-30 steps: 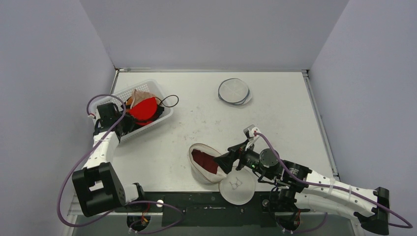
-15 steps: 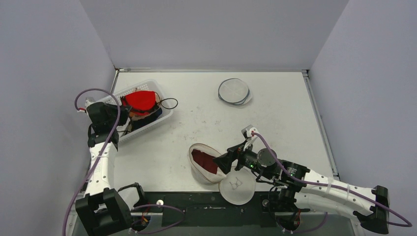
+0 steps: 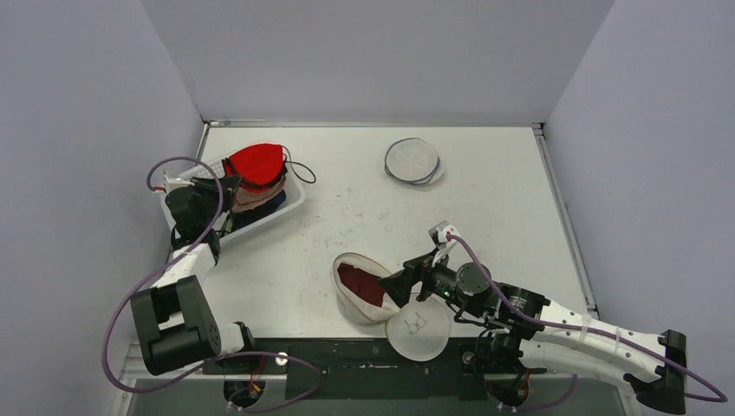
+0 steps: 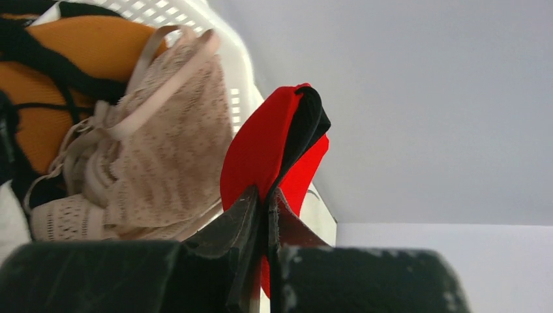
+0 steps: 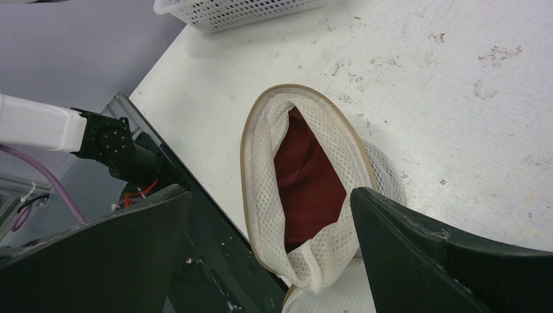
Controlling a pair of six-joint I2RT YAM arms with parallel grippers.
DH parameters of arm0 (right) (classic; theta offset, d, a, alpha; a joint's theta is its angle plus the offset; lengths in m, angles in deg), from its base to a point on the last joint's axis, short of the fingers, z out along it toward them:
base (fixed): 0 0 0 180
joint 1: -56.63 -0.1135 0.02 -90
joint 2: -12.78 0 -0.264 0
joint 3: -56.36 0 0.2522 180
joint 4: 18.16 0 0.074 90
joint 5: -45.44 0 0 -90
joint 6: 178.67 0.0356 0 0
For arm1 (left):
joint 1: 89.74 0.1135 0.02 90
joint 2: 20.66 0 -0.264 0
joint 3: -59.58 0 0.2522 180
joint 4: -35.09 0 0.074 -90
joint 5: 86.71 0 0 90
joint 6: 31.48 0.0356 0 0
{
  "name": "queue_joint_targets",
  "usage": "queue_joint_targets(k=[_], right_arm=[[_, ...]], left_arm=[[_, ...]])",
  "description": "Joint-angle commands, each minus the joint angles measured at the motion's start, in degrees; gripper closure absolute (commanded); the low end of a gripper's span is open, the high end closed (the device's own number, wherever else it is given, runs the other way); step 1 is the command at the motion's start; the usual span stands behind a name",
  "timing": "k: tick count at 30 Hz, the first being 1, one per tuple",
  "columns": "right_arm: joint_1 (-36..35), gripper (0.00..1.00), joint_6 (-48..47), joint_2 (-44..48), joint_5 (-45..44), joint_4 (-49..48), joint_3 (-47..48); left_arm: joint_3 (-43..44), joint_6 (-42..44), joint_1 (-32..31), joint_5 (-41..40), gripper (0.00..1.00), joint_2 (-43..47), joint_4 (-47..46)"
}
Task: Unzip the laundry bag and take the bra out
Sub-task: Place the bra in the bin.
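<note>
"Now, item one: where's the laundry bag (image 3: 346,299)?"

"White mesh, near middle of the tabletop (image 3: 485,217), mouth unzipped and gaping. One dark red bra (image 3: 362,282) lies inside, not yet out."

"Item two, the right pincer (image 3: 397,279)?"

"Released, jaws spread wide, hovering just right of the bag's mouth and gripping nothing. The dark red bra lies to its left and lower. The opening's long axis runs far to near, leaning a little right at the near end."

"Item three, the left pincer (image 4: 264,202)?"

"Clenched on a bright red bra (image 3: 257,165), held over the white basket (image 3: 290,201) at far left, well apart from the bag."

"Which arm for the bagged one?"

"The right, I'd judge. It's much nearer, and need only reach left into the mouth."
</note>
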Motion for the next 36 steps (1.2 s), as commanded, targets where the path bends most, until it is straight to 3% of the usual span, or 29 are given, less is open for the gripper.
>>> queue_joint_targets(k=[1, 5, 6, 9, 11, 14, 16, 18, 21, 25, 29, 36], right_arm=[[-0.3, 0.01, -1.1, 1.3, -1.7, -0.2, 0.9], [-0.3, 0.01, -1.1, 0.9, -1.5, -0.8, 0.8], [-0.3, 0.01, -1.1, 0.6, -1.3, -1.0, 0.9], [-0.3, 0.01, -1.2, 0.3, -1.3, -1.4, 1.0], [-0.3, 0.01, -1.3, 0.2, -1.3, -1.6, 1.1], [-0.4, 0.01, -1.4, -0.5, -1.0, -2.3, 1.0], [-0.4, 0.01, -1.4, -1.0, -0.6, -3.2, 0.8], [-0.5, 0.01, -1.4, -1.5, -0.3, -4.1, 0.5], [-0.5, 0.01, -1.3, -2.3, 0.1, -4.7, 0.3], [-0.6, 0.02, -1.6, -2.8, -0.2, -4.1, 0.5], [-0.5, 0.02, -1.5, -1.8, -1.5, -3.0, 0.3], [-0.5, 0.02, -0.5, -0.6, -2.9, -2.2, -1.1]], left_arm=[[-3.0, 0.9, 0.5, -0.4, 1.00, -3.9, -14.9], [-2.2, 1.2, 0.3, 0.2, 1.00, -6.8, -11.5], [-2.0, 1.2, 0.3, -0.4, 0.96, -6.3, -8.9], [0.3, 4.5, 0.4, -2.5, 0.69, -2.3, 2.8], [2.8, 8.4, 0.5, -6.2, 0.57, 2.3, 13.8], [4.7, 12.5, 0.9, -13.3, 0.46, 11.0, 30.3], [5.7, 13.6, 1.2, -16.9, 0.44, 15.6, 37.2], [6.3, 13.5, 1.1, -18.1, 0.45, 19.3, 38.4], [5.5, 8.9, -0.6, -12.8, 0.51, 20.8, 30.5], [7.2, 6.9, -8.1, -7.7, 0.68, 11.4, 20.0], [8.1, 6.1, -10.4, -4.0, 0.83, -1.0, 14.2], [5.6, 7.5, -7.8, -11.6, 0.88, -7.7, 16.5]])
